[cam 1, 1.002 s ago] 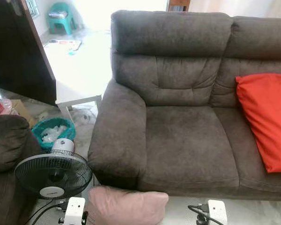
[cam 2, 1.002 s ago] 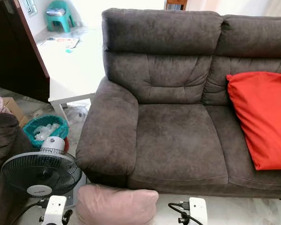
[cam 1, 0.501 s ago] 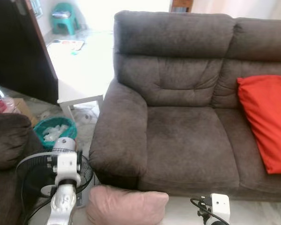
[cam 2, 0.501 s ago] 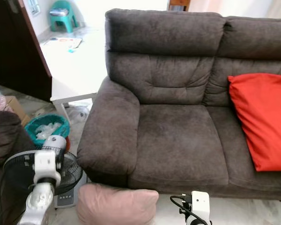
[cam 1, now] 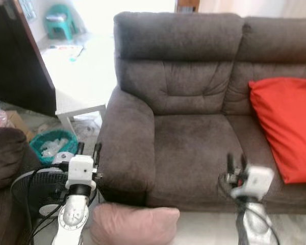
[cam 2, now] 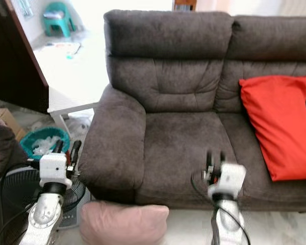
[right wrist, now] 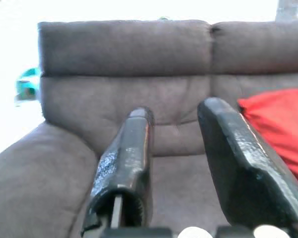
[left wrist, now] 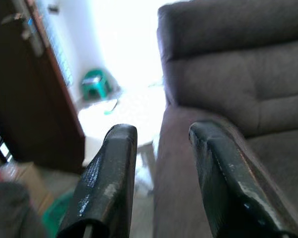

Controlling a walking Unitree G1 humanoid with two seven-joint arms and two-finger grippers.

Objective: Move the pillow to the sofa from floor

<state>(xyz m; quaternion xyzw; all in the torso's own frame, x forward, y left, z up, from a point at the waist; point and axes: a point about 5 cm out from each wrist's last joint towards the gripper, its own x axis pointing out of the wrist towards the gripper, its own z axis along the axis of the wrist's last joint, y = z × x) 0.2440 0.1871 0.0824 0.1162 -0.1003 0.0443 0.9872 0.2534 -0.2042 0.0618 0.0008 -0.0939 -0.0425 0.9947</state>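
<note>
Both end effectors, left (cam 1: 88,149) and right (cam 1: 235,161), are raised with fingers apart and empty (pointing at the sofa (cam 1: 194,143)). On the floor below lies the pink pillow (cam 1: 135,224); lower both to flank its ends before squeezing.

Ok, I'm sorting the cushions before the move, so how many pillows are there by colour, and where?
Pink pillow: 1, on the floor in front of the sofa
Red pillow: 1, on the sofa seat, leaning on the backrest
Total: 2
Left gripper and right gripper are raised, both open and empty.
</note>
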